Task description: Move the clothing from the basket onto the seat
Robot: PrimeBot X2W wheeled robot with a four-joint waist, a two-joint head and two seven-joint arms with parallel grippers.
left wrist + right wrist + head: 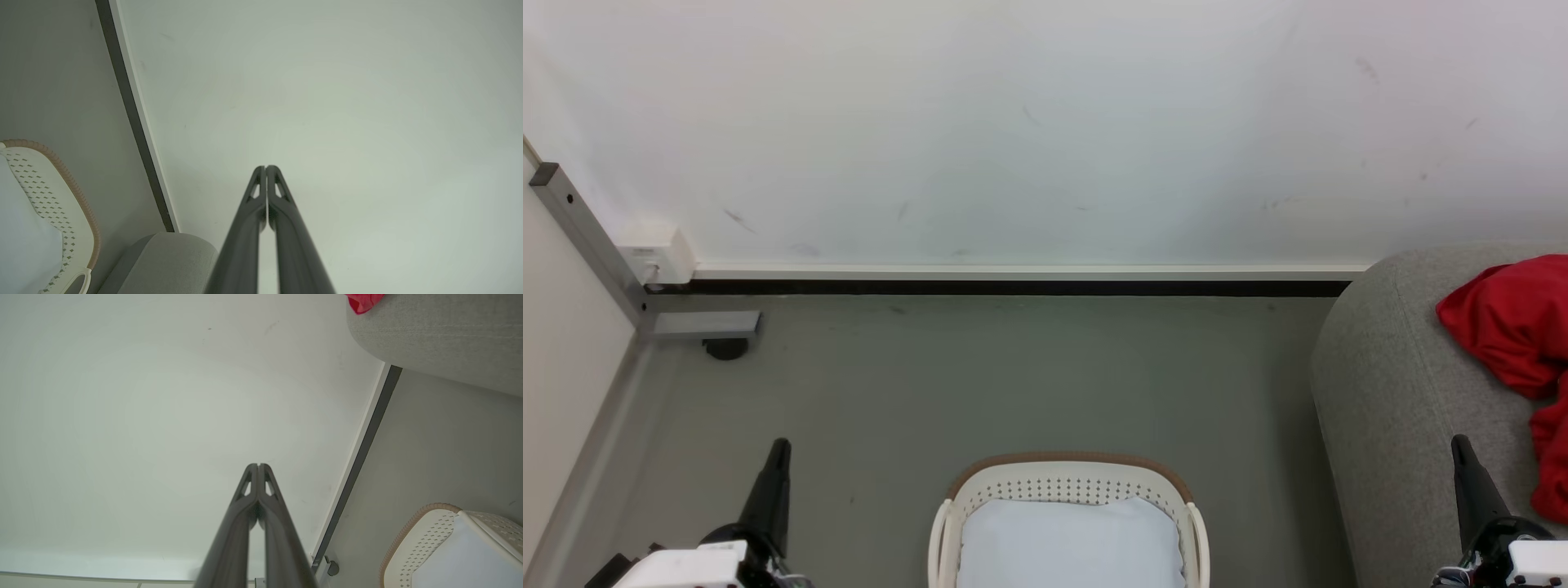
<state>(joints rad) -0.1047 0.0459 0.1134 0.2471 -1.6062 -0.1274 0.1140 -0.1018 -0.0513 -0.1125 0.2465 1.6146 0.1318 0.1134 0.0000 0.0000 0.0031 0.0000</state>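
In the head view, the white perforated basket (pixel 1070 462) is sitting on the floor at 6 o'clock, showing a pale liner sheet (pixel 1070 539) and no red inside, while the red clothing (pixel 1515 322) is lying crumpled on the light-grey sofa (pixel 1388 392) at 3 o'clock. The left gripper (pixel 780 446) is pointing up at 7 o'clock and the right gripper (pixel 1460 441) at 5 o'clock, the latter over the sofa. In the left wrist view, the left claw's fingers (pixel 282 212) are pressing together, gripping nothing, with the basket's rim at 8 o'clock. In the right wrist view, the right claw's fingers (pixel 241 506) are likewise meeting on nothing; a scrap of red is peeking over the sofa at 1 o'clock. The transfer is looking finished, so doing this step well probably means checking the basket's near, cropped part for leftover fabric and keeping both arms clear of the sofa.
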